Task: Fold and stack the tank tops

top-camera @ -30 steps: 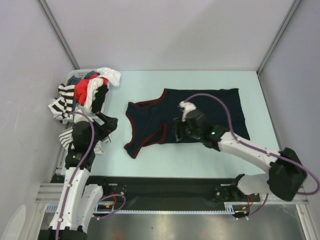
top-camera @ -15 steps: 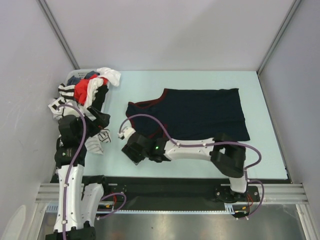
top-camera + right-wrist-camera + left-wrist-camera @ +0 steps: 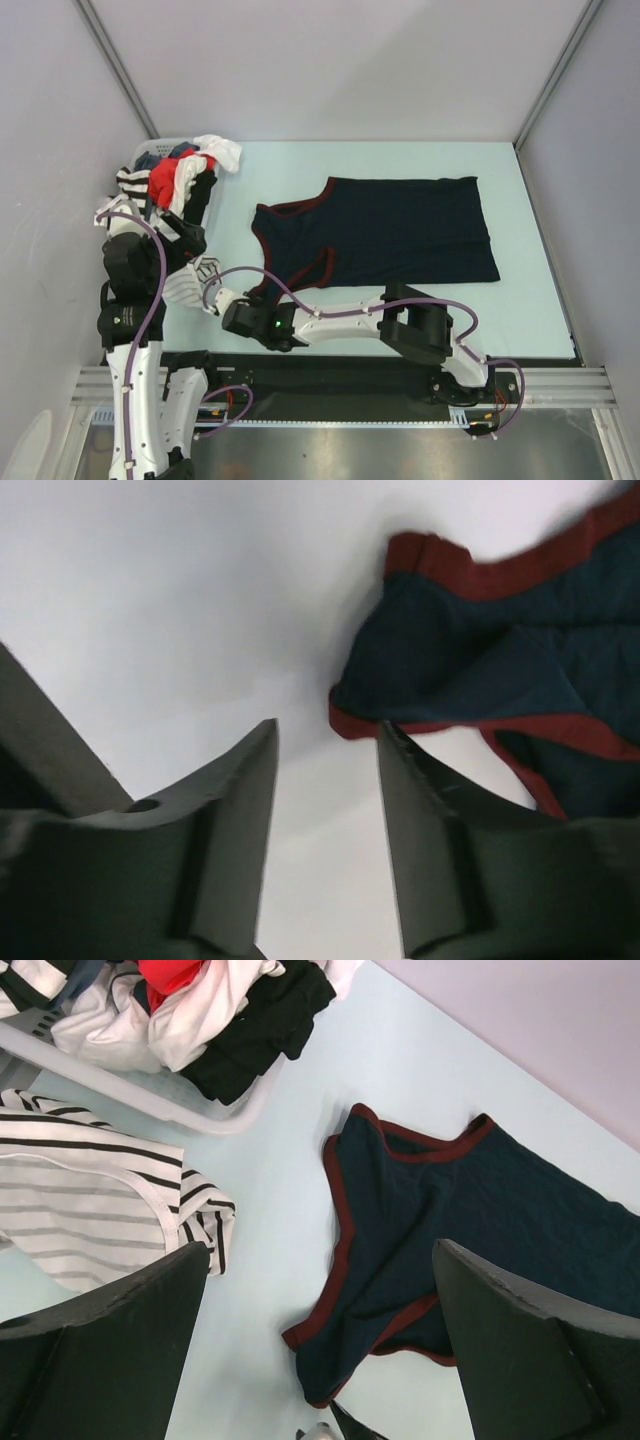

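A dark navy tank top [image 3: 400, 235] with maroon trim lies spread flat in the middle of the table; its lower left strap [image 3: 480, 660] is bunched. A white tank top [image 3: 90, 1210] with thin dark stripes lies crumpled by the basket, left of the navy one. My right gripper [image 3: 328, 730] reaches far left, low over the table. It is open and empty, and the strap's corner lies just beyond its tips. My left gripper [image 3: 320, 1250] hovers wide open and empty, high above the basket's front end and the striped top.
A white basket [image 3: 150, 1100] piled with red, white, black and striped clothes stands at the back left, some of it hanging over the rim. The right arm's long forearm [image 3: 340, 318] lies across the table's near edge. Grey walls close in both sides.
My right arm has swept left from over the navy top's middle to past its lower left strap, its jaws a little narrower. My left arm has drawn back towards the left.
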Robot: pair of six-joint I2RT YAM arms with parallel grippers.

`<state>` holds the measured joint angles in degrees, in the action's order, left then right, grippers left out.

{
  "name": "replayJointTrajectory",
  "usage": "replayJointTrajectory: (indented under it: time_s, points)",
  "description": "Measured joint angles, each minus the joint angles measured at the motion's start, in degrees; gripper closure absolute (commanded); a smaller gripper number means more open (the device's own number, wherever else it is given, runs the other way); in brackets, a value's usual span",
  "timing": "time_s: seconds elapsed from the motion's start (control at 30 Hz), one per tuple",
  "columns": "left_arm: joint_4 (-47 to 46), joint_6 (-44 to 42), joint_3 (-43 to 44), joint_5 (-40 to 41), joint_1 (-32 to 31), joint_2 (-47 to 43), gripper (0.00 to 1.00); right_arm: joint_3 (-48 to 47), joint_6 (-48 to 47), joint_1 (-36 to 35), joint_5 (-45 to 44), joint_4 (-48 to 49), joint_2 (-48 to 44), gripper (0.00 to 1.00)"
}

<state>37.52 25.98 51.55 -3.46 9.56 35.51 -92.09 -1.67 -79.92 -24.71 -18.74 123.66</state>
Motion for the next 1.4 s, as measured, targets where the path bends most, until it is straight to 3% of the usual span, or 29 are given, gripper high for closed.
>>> replayJointTrajectory:
  time_s: [0.2, 0.6, 1.1, 1.2, 1.4]
  points:
    - [0.3, -0.1, 0.0, 0.1, 0.0, 0.0, 0.0, 1.3, 3.8, -1.3, -7.0, 0.3, 0.0, 0.54]
    - [0.3, -0.1, -0.2, 0.0, 0.1, 0.0, 0.0, 2.9, 16.3, -1.4, -8.9, 0.4, 0.5, 0.57]
    - [-0.1, -0.1, -0.6, -0.4, 0.1, 0.0, 0.0, 4.0, 20.5, 0.7, -5.7, 4.8, 1.4, 0.81]
    - [-0.1, -0.1, -0.6, -0.4, 0.1, 0.0, 0.0, 5.3, 21.3, 1.9, -3.5, 7.1, 0.9, 1.0]
    - [-0.1, -0.2, -1.2, -0.4, 0.1, -0.1, 0.0, 7.4, 22.6, 3.5, -0.9, 8.9, -0.5, 1.0]
